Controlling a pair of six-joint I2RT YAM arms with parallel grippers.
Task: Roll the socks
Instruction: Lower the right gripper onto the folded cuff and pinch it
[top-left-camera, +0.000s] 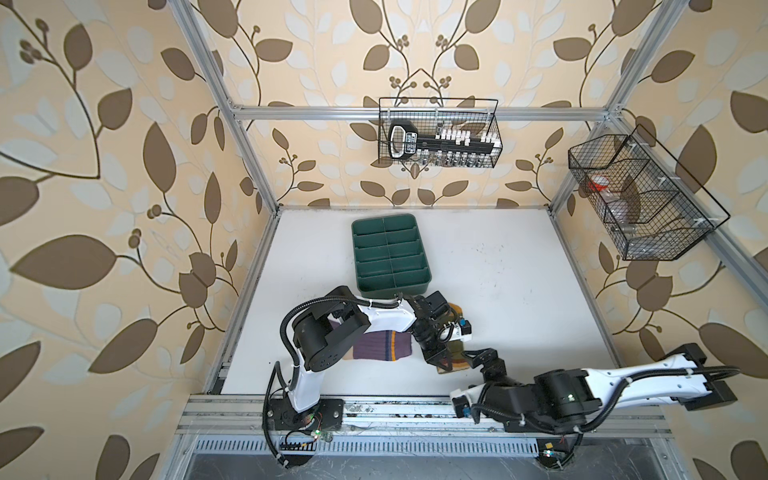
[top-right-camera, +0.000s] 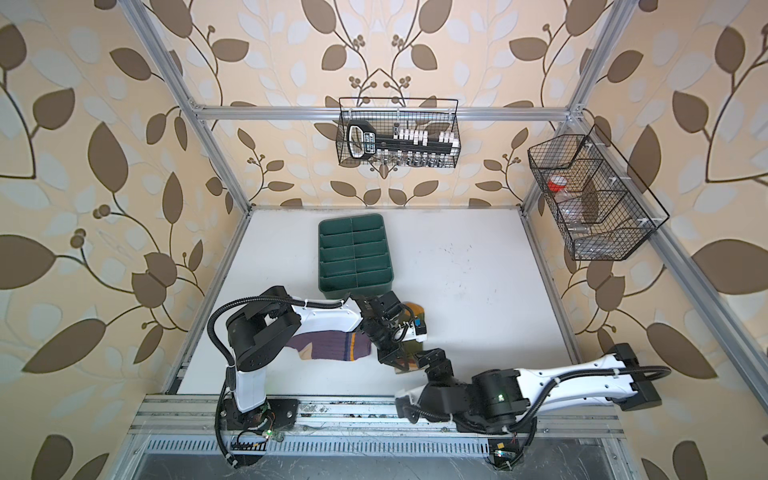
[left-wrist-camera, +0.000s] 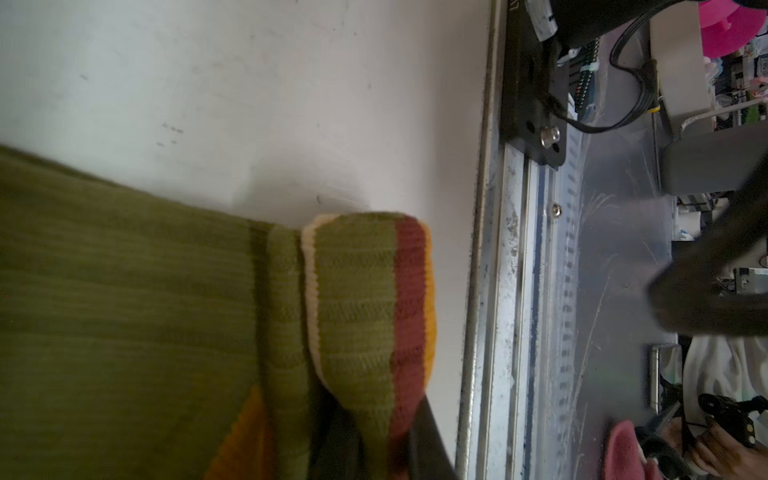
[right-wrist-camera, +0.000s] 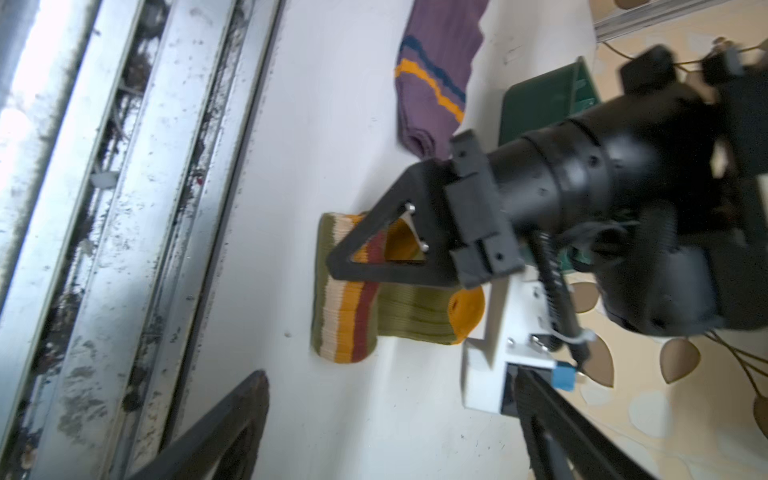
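The olive green sock lies near the table's front edge, and its striped cuff end is turned over into a short roll. My left gripper is shut on that roll, one dark finger on each side; in both top views it sits over the sock. The sock's mustard toe points towards the tray. The purple sock lies flat to the left, partly under the left arm. My right gripper stands open just right of the roll, with nothing between its fingers.
A dark green divided tray stands just behind the socks. The aluminium front rail runs close to the rolled cuff. Two wire baskets hang on the back and right walls.
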